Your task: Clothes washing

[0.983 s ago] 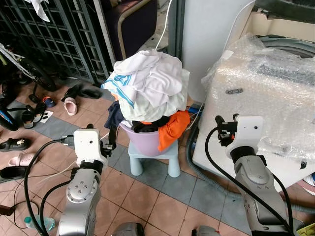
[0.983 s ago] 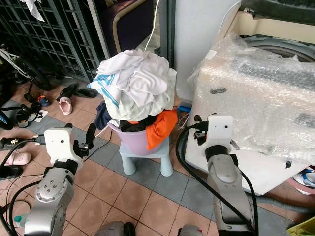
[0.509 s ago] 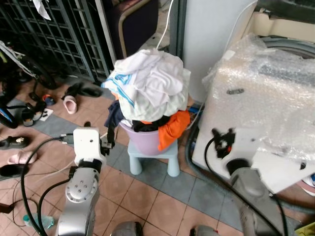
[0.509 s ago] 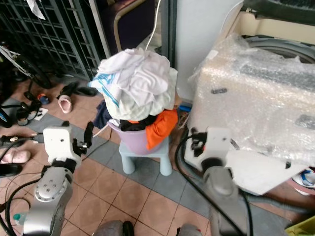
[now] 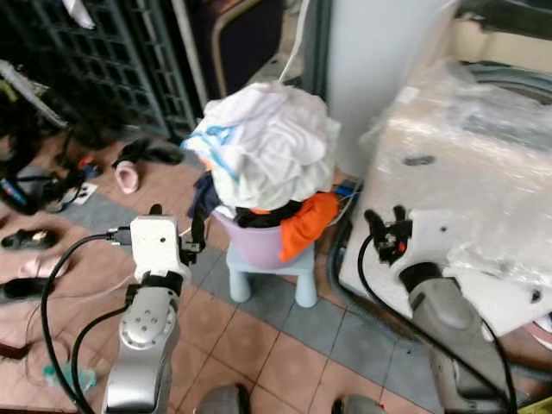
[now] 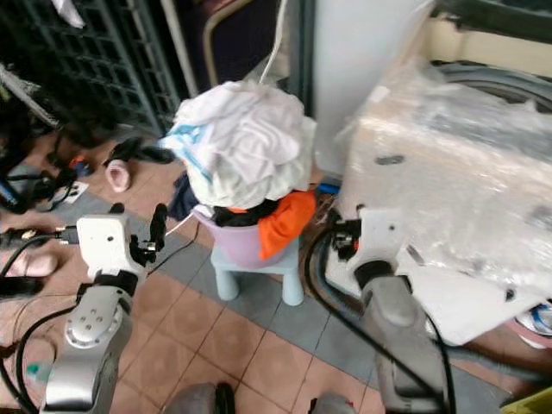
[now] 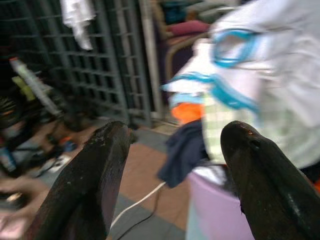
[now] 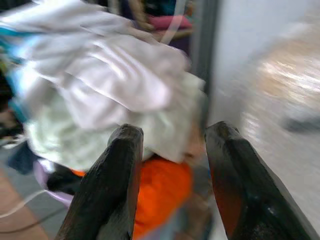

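Clothes [image 5: 269, 142] are heaping over a tub [image 5: 255, 246] on a stool [image 5: 269, 274]; I'm holding left claw [image 5: 177, 226] and right claw [image 5: 384, 224] released, flanking it for reaching in.

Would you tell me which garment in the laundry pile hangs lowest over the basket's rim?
The orange garment. It spills over the lavender basket on the washing-machine side, while the white clothes are heaped on top and the dark blue one droops opposite.
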Available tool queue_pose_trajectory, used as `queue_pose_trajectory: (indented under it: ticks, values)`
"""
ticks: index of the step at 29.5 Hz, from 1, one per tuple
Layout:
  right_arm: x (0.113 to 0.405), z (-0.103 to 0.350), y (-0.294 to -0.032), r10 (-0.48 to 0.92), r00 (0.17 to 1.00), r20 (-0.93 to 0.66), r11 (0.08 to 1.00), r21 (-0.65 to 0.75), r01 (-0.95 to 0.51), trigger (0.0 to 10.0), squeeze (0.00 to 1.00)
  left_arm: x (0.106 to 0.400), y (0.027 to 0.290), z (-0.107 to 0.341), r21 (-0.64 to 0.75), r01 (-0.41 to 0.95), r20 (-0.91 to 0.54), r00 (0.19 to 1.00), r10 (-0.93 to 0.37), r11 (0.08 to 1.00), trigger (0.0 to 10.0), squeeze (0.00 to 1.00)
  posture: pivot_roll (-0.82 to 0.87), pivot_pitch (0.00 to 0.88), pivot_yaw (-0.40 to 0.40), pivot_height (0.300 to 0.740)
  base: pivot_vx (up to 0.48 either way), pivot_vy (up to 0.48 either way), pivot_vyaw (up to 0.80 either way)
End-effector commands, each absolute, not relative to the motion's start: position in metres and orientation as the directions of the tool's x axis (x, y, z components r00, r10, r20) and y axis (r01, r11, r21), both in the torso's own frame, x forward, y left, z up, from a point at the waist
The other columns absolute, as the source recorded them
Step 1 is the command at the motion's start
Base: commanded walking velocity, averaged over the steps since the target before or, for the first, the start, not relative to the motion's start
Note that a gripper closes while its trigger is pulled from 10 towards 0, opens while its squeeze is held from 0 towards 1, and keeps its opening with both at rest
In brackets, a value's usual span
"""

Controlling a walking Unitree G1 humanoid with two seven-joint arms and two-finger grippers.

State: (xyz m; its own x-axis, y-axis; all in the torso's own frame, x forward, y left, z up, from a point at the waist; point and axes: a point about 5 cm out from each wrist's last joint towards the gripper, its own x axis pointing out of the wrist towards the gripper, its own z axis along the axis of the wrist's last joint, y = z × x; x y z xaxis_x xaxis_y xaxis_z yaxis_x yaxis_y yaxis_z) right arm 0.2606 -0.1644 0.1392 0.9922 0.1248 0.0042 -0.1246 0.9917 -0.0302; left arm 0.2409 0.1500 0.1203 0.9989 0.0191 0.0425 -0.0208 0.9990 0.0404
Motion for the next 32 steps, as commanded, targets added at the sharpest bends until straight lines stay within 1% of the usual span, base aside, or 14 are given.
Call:
queue_pose_trajectory:
  ticks: [1, 2, 5, 10, 15, 21, 25, 28, 32]
  values:
    - [0.263, 0.137, -0.163, 0.138, 0.99, 0.003, 0.99, -0.034, -0.138, 10.0, 0.57, 0.24, 0.153, 0.122, 0.038, -0.027, 0.044, 0.999, 0.026, 0.999, 10.0, 0.0, -0.04, 0.064, 0.082, 0.74, 0.33, 0.0, 0.73]
    - [0.264, 0.138, -0.164, 0.138, 0.99, 0.009, 0.99, -0.035, -0.138, 10.0, 1.0, 0.241, 0.153, 0.122, 0.037, -0.027, 0.043, 0.999, 0.026, 0.999, 10.0, 0.0, -0.04, 0.064, 0.082, 0.74, 0.33, 0.0, 0.62]
    - [0.268, 0.14, -0.162, 0.157, 0.987, 0.02, 0.986, -0.053, -0.156, 10.0, 1.0, 0.241, 0.152, 0.121, 0.036, -0.027, 0.042, 0.999, 0.026, 0.999, 10.0, 0.0, -0.04, 0.062, 0.079, 0.74, 0.328, 0.0, 0.46]
    - [0.272, 0.143, -0.159, 0.184, 0.982, 0.037, 0.98, -0.078, -0.181, 10.0, 1.0, 0.242, 0.152, 0.121, 0.032, -0.028, 0.04, 0.999, 0.027, 0.999, 10.0, 0.0, -0.03, 0.058, 0.075, 0.74, 0.328, 0.0, 0.0]
    - [0.274, 0.149, -0.147, 0.275, 0.958, 0.077, 0.957, -0.118, -0.265, 10.0, 1.0, 0.242, 0.152, 0.12, 0.024, -0.03, 0.034, 0.999, 0.029, 0.999, 10.0, 0.0, -0.03, 0.057, 0.074, 0.74, 0.329, 0.0, 0.0]
    - [0.274, 0.15, -0.136, 0.352, 0.932, 0.086, 0.926, -0.18, -0.333, 10.0, 1.0, 0.244, 0.151, 0.12, 0.019, -0.027, 0.033, 0.999, 0.026, 0.999, 10.0, 0.0, -0.04, 0.056, 0.076, 0.74, 0.334, 0.0, 0.0]
    - [0.275, 0.151, -0.132, 0.371, 0.924, 0.098, 0.915, -0.209, -0.345, 10.0, 1.0, 0.244, 0.151, 0.12, 0.02, -0.026, 0.032, 0.999, 0.026, 0.999, 10.0, 0.0, -0.04, 0.055, 0.076, 0.74, 0.313, 0.0, 0.0]
    - [0.279, 0.152, -0.128, 0.4, 0.91, 0.108, 0.907, -0.187, -0.377, 10.0, 1.0, 0.245, 0.151, 0.12, 0.021, -0.03, 0.031, 0.999, 0.029, 0.999, 10.0, 0.0, -0.04, 0.055, 0.076, 0.74, 0.0, 0.0, 0.0]
    - [0.283, 0.154, -0.125, 0.414, 0.904, 0.107, 0.898, -0.212, -0.386, 10.0, 1.0, 0.246, 0.151, 0.12, 0.024, -0.034, 0.03, 0.999, 0.033, 0.999, 10.0, 0.0, -0.03, 0.056, 0.076, 0.74, 0.0, 0.0, 0.0]
